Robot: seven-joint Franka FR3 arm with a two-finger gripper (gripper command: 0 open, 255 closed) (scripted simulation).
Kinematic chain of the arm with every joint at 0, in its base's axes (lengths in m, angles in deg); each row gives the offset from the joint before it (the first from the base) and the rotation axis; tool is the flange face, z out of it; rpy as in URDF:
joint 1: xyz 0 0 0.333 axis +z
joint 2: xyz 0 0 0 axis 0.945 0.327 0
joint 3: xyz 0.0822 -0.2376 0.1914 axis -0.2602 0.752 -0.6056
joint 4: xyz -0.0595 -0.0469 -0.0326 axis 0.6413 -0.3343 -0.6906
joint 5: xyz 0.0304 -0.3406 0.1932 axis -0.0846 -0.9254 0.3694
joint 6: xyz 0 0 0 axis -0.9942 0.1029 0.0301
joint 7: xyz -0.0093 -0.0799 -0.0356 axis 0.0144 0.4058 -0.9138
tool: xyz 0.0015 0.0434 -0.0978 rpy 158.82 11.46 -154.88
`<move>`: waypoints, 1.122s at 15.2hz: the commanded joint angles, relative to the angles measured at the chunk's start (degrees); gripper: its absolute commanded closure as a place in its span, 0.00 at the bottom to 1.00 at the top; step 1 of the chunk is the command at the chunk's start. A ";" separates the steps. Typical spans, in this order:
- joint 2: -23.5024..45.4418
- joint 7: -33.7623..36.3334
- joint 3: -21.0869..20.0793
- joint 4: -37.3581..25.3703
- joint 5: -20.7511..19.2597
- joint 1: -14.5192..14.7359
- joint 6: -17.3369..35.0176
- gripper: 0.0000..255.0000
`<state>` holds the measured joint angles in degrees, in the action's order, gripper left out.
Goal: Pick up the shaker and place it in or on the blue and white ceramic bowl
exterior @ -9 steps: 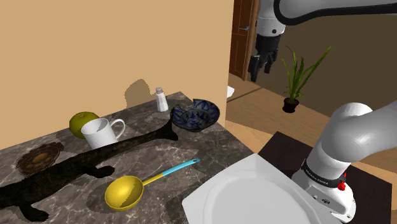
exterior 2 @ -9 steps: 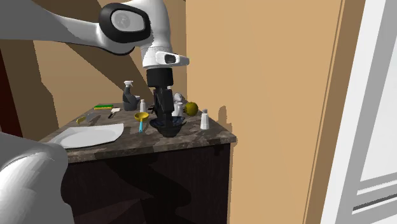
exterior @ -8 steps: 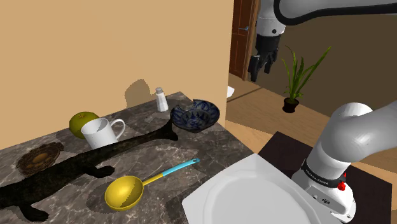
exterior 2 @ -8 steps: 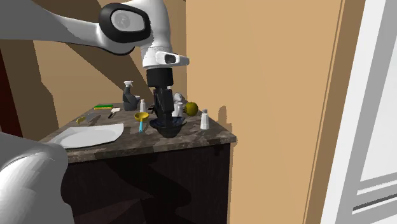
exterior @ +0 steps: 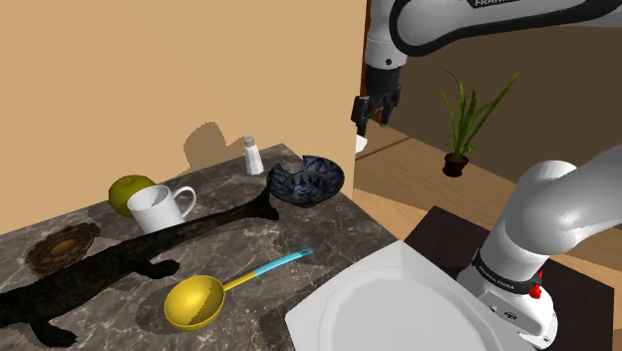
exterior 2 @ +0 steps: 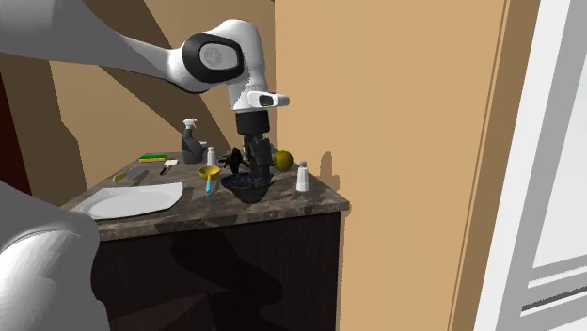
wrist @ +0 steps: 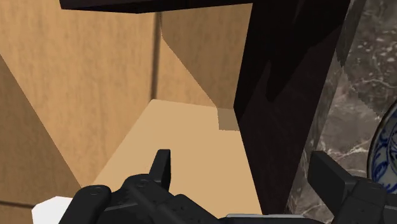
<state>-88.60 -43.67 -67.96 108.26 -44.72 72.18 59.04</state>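
Note:
The shaker (exterior: 253, 156) is small and white with a grey cap; it stands upright near the wall at the back of the dark marble counter (exterior: 329, 234). The blue and white patterned bowl (exterior: 306, 180) sits just to its right in the shoulder view. In the second exterior view the shaker (exterior 2: 303, 177) stands right of the bowl (exterior 2: 247, 188). My gripper (exterior: 374, 108) hangs open and empty, high above the counter's edge, right of the bowl. In the wrist view the gripper (wrist: 245, 175) is over the counter's side, with the bowl's rim (wrist: 388, 146) beside one finger.
A white mug (exterior: 159, 207), a green-yellow fruit (exterior: 128, 189), a brown dish (exterior: 62, 247), a yellow ladle (exterior: 199, 299) with a blue handle and a big white plate (exterior: 389, 299) share the counter. The tan wall (exterior: 150, 70) rises behind. A potted plant (exterior: 464, 120) stands on the floor.
The arm has swung toward the shoulder view's left, carrying the gripper from beyond the counter toward the counter's edge near the bowl. The fingers stay open. Nothing on the counter moved.

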 commanded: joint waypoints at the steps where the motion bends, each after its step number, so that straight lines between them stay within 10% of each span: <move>1: 3.42 1.92 -1.42 -1.42 0.83 0.29 2.95 0.00; 17: 31.85 18.50 -11.78 -22.76 -2.26 1.79 16.95 0.00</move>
<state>-58.60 -26.60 -79.07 87.57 -46.32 73.71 75.79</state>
